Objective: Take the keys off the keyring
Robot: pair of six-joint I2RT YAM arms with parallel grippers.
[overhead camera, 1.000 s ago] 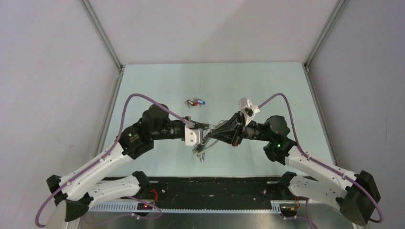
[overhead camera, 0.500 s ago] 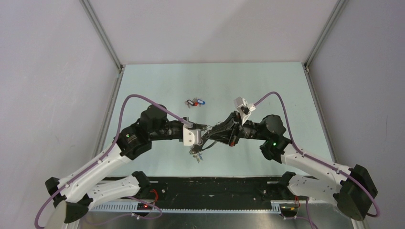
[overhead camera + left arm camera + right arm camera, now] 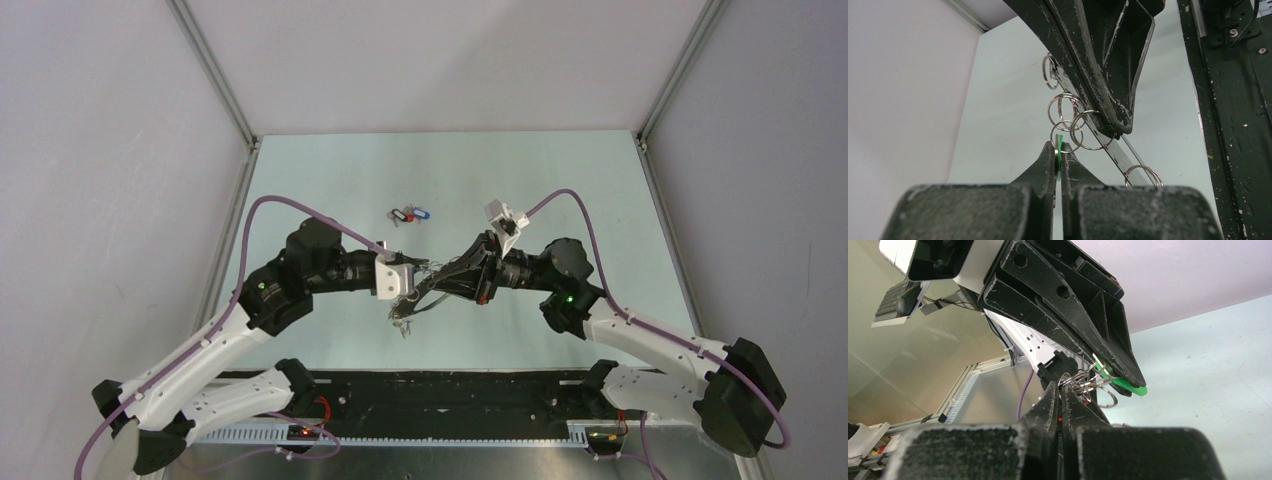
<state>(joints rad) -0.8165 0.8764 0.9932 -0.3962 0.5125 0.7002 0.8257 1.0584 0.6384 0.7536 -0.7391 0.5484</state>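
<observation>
In the left wrist view my left gripper (image 3: 1058,148) is shut on a thin green-headed key (image 3: 1060,139) that hangs from small silver rings (image 3: 1071,129). These rings sit on the keyring (image 3: 1120,156), a flat grey band slanting down to the right. The right gripper's black fingers (image 3: 1108,65) clamp that band from above. In the right wrist view my right gripper (image 3: 1061,385) is shut on the keyring among the rings, with the green key (image 3: 1133,386) under the left fingers. From above, both grippers (image 3: 418,272) (image 3: 428,292) meet over mid-table, and the keyring (image 3: 408,312) dangles below them.
A loose cluster of keys with red and blue heads (image 3: 408,214) lies on the pale green table (image 3: 330,170) behind the grippers. Grey walls and metal frame posts (image 3: 215,75) enclose the table. A black rail (image 3: 450,385) runs along the near edge.
Both grippers, still joined at the keyring, have drifted a little to the left. The right arm has reached further left and the left arm has drawn back. Neither grip has changed.
</observation>
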